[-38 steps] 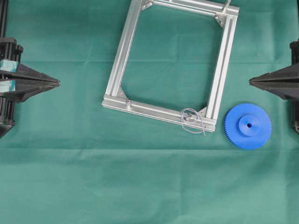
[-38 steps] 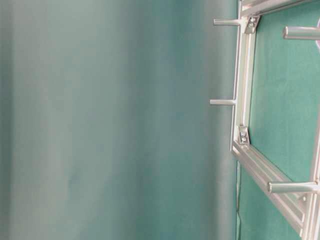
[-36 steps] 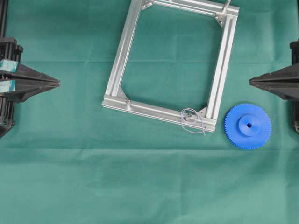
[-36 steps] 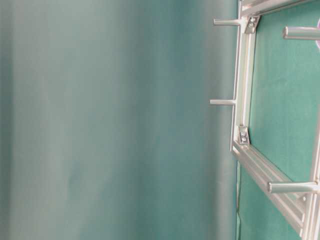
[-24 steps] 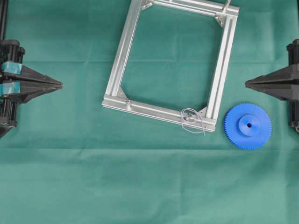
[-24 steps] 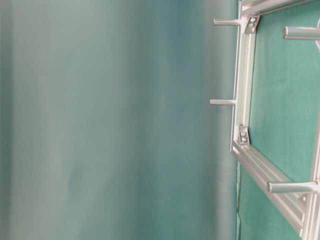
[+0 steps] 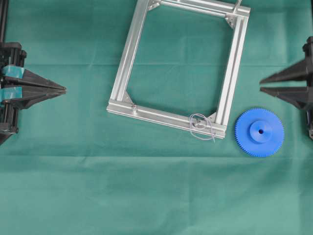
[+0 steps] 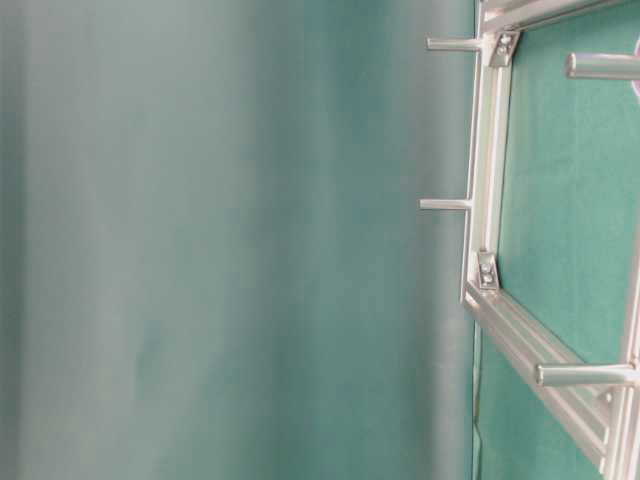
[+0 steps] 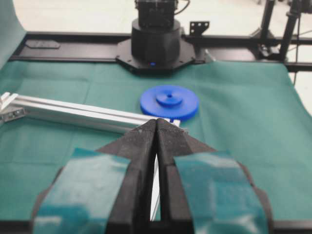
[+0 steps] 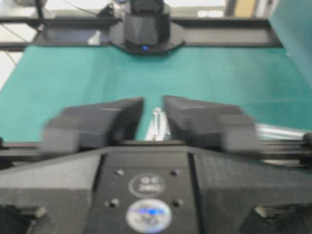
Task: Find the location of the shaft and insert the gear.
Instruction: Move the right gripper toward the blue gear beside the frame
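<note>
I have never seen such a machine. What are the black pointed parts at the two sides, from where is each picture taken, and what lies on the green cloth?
This is a robot with two arms. The black pointed parts are their grippers, which pinch things.

The overhead picture looks straight down. The left gripper is shut, its fingers together. The right gripper stands open, with a gap between its fingers. Neither holds anything.

On the green cloth lies a silvery rectangular aluminium frame. At its near right corner sits the shaft, a tiny metal pin with a pale wire loop. Beside that corner, apart from the frame, the large bright blue toothed plastic gear lies flat.

The table-level picture seems turned sideways and shows part of the frame with short pegs. The other two pictures come from cameras on the wrists, each looking along its own fingers; the right one is blurred.
</note>
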Controlling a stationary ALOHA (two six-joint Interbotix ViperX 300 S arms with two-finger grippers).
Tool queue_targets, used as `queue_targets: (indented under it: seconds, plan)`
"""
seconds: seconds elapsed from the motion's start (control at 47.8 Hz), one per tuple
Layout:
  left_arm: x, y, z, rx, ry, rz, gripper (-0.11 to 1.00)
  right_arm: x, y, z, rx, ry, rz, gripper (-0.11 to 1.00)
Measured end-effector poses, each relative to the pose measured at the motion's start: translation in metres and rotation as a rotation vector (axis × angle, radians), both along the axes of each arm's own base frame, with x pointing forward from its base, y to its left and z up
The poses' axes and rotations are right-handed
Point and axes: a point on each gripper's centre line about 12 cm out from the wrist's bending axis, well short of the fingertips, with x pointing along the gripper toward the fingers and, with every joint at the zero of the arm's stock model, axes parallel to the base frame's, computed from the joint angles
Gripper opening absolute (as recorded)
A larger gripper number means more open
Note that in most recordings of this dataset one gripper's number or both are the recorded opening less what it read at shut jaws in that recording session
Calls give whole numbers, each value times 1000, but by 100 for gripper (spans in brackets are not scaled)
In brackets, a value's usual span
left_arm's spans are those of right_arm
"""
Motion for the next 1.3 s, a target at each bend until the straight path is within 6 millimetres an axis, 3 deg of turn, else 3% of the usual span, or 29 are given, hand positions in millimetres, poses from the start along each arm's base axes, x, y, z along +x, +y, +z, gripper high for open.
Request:
queue_targets:
  seconds: [0.105, 0.209, 0.544, 1.108, 1.296]
  plan:
    - [0, 0, 0, 0, 3, 1, 1, -1, -2, -5, 15, 49, -11, 78]
    - [0, 0, 0, 0, 2, 0, 1, -2, -2, -10, 20, 93, -14, 92]
    - [0, 0, -1, -3, 12, 0, 1, -5, -2, -12, 64, 177, -26, 92]
    - [0, 0, -4, -5, 37, 0, 1, -31, -1, -31, 185, 643, -93, 92]
    - [0, 0, -5, -5, 38, 0, 1, -33, -1, -35, 194, 696, -102, 92]
